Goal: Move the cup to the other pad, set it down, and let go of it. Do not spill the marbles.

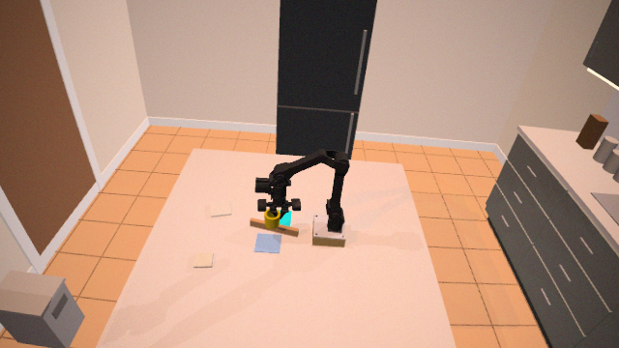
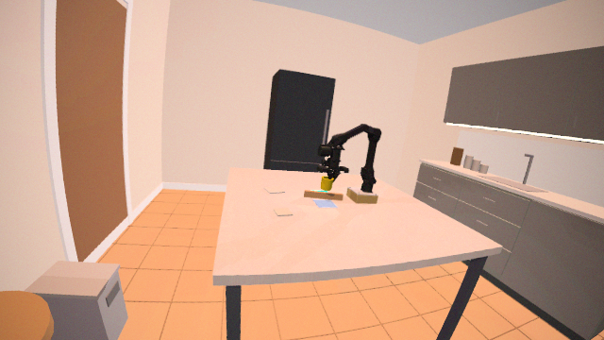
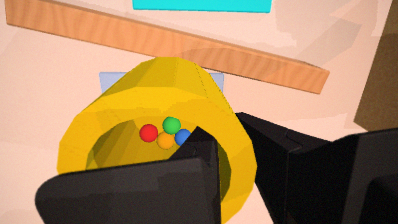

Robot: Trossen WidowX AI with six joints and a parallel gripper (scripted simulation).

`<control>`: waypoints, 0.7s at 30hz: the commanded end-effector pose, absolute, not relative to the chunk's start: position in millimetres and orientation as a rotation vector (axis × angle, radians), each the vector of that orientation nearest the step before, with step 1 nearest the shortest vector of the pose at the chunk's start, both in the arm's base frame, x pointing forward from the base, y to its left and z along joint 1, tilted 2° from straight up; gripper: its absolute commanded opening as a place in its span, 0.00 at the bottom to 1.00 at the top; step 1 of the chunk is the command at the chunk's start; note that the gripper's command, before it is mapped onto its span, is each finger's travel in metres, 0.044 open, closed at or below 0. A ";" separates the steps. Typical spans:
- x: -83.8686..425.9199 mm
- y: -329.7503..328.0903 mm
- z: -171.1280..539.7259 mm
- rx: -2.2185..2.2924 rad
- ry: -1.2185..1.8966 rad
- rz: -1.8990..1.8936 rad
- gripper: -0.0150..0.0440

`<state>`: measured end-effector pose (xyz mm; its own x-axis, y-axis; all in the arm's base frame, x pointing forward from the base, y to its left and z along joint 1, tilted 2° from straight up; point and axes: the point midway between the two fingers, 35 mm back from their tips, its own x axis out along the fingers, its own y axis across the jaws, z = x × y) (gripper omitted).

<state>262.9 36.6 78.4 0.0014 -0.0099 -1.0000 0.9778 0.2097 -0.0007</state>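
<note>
Fingers on your gripper (image 1: 274, 211) are clamped on the wall of the yellow cup (image 3: 165, 95), one inside the rim and one outside, so you've got a solid pinch on it. Down in the cup you can see four marbles (image 3: 165, 132) sitting at the bottom: red, green, orange and blue, all bunched together.

From the wrist view the cup hangs in the air just short of the wooden bar (image 3: 165, 42), with the pale blue pad (image 3: 107, 80) peeking out behind it on the near side and the cyan pad (image 3: 202, 5) just past the bar. In the top view the cup looks right over the bar (image 1: 290, 230), between the blue pad (image 1: 268, 243) and the cyan one (image 1: 286, 219).

Your arm's base block (image 1: 329, 232) is just beside the bar's end, and two small beige tiles (image 1: 221, 209) (image 1: 203, 260) lie off to the side on the table (image 1: 290, 300).
</note>
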 end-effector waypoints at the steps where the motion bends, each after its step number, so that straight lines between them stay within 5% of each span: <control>1: 260.1 26.4 78.0 1.035 1.295 -1.060 0.25; 21: 257.3 -11.8 80.0 1.032 1.293 -1.062 0.25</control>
<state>259.8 -4.0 80.6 0.0024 -0.0149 -0.9999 0.9778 0.2095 -0.0007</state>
